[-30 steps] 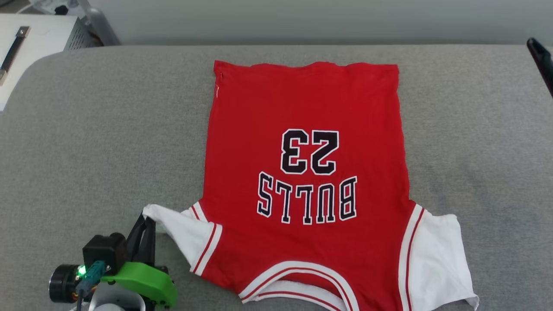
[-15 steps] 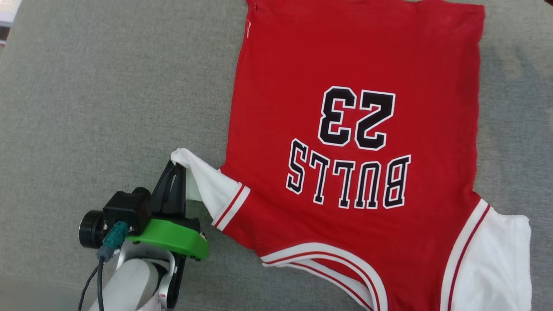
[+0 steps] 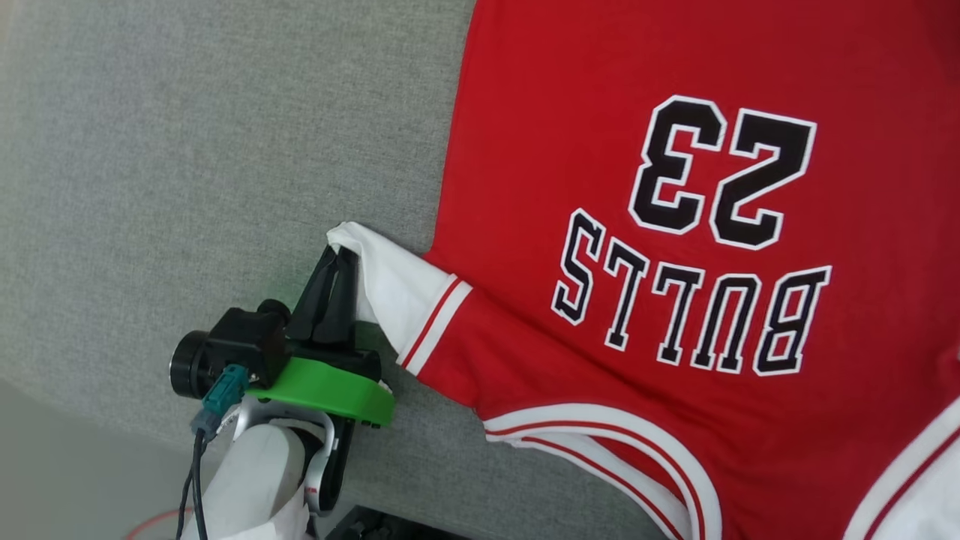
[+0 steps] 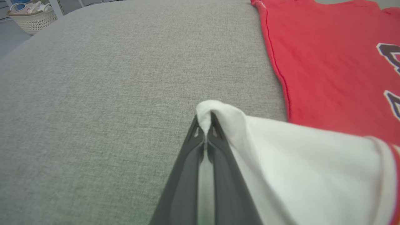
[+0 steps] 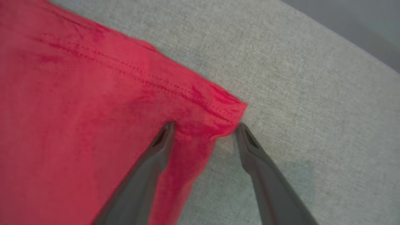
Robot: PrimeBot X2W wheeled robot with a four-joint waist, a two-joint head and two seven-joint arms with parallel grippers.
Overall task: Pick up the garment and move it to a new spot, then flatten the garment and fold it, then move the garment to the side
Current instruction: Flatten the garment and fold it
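Two hands engaged: the left hand (image 3: 341,259) still pinches the garment's (image 3: 600,112) white sleeve (image 3: 390,289) by the desk's (image 3: 187,150) near edge, perhaps raised slightly; the right hand (image 5: 205,126), spread wide, straddles the hem corner (image 5: 231,112); folding looks next.

The head camera looks down on the garment (image 3: 675,225) from above. The left wrist camera sits close by its white sleeve (image 4: 297,150), the right by its red corner (image 5: 218,112). All 3 share it.

The right gripper (image 5: 204,126) is being held at a corner of the red garment (image 5: 78,93), with its jaws being spread wide apart. One tip is being seen over the red fabric just inside the stitched hem; the other is being seen beside the corner, over the grey worktop (image 5: 312,93).
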